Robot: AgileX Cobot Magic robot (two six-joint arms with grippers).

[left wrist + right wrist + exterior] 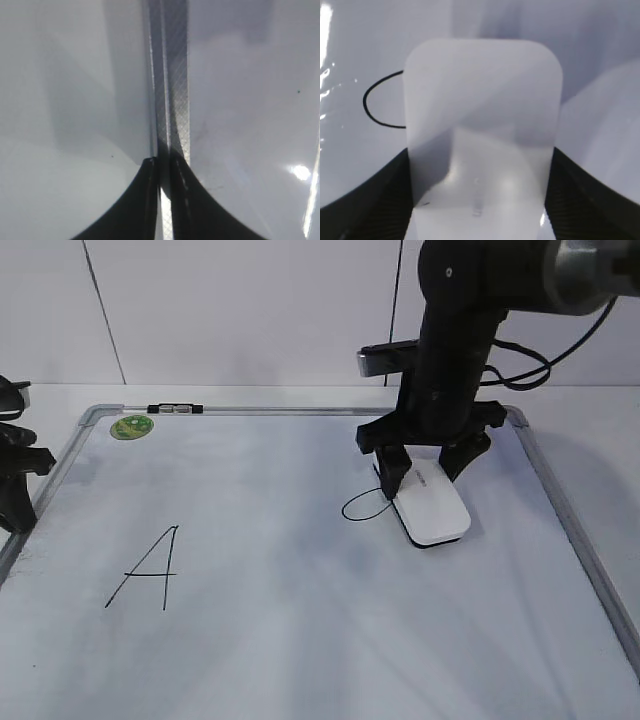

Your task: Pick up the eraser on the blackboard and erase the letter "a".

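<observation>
Far left: left gripper (pixel 14 475) parked at the left frame rail of the blackboard (pixel 300 640), fingers drawn together with only a sliver of rail between them in the left wrist view, gripping nothing, well apart from any marking. Next along, one green sticker (pixel 132 426) in the far left corner; below it, nearer the front, one capital "A" (pixel 150 570), not the target. Right of centre: one letter "a" (pixel 365 506), only its oval loop showing, the rest hidden under the eraser (pixel 430 505). Directly touching that loop's right side: one eraser, flat on the board, long axis running from the far side toward the near right. Above its far end: right gripper (pixel 425 462), fingers down either long side of the eraser; in the right wrist view the dark pads flush against both edges, so judged clamped on it, though contact pressure not certain. Key relation: remaining ink just left of the eraser, across its long axis, so likely a short sideways sweep leftward. Right arm clearly nearer. Count: two grippers, two letters, one eraser, one sticker, one board.
</observation>
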